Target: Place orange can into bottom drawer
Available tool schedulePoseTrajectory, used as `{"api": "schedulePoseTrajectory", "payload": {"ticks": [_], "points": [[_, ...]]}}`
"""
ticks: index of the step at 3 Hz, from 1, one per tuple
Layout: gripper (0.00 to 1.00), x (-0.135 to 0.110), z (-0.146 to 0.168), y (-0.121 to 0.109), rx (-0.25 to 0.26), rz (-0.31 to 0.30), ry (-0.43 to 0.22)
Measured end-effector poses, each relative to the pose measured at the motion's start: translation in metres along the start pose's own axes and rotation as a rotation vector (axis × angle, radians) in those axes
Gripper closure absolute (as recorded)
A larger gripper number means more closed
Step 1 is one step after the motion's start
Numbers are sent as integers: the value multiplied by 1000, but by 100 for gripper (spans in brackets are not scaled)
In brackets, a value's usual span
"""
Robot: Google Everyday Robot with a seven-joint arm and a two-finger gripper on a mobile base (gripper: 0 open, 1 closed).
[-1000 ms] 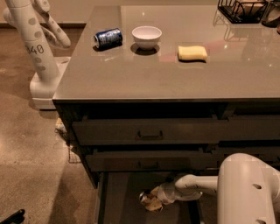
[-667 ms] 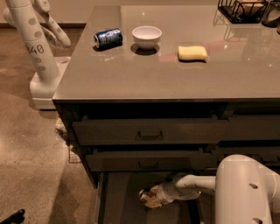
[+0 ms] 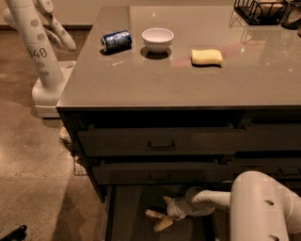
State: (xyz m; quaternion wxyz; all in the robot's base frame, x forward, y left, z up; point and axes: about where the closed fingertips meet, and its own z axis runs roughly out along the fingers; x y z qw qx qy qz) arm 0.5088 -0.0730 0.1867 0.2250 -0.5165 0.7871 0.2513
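A big grey counter [image 3: 155, 84] fills most of the room in front of me. Under its front edge are three dark drawers. The top drawer [image 3: 117, 141] and the middle drawer [image 3: 122, 172] are pushed in, and each has a dark bar handle. The bottom drawer [image 3: 127, 212] is pulled out, and I can see its flat dark floor.

A fat white robot arm [image 3: 261, 207] comes in from the lower right and reaches left into the bottom drawer. Another white robot [image 3: 35, 52] with grey dots stands on the floor, off the counter's left edge.

A black wire basket [image 3: 258, 12] sits at the far right corner of the counter. A white bowl [image 3: 158, 38] stands near the far edge, a bit left of the middle. A dark blue can [image 3: 116, 41] lies on its side just left of the bowl, close to the far left corner. A yellow sponge [image 3: 207, 57] lies to the right of the bowl, apart from it.

The gripper [image 3: 157, 221] is low inside the bottom drawer, nearer its back. The orange can [image 3: 155, 215] is right at the gripper's tip, inside the drawer. The gripper is open and has let go of the can.
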Motion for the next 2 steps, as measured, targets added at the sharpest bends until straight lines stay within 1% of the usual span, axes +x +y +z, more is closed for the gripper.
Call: {"api": "schedulePoseTrajectory", "payload": {"ticks": [1, 2], "points": [[0, 10, -17, 0, 28, 20, -17], [0, 27, -55, 0, 77, 46, -8]]}}
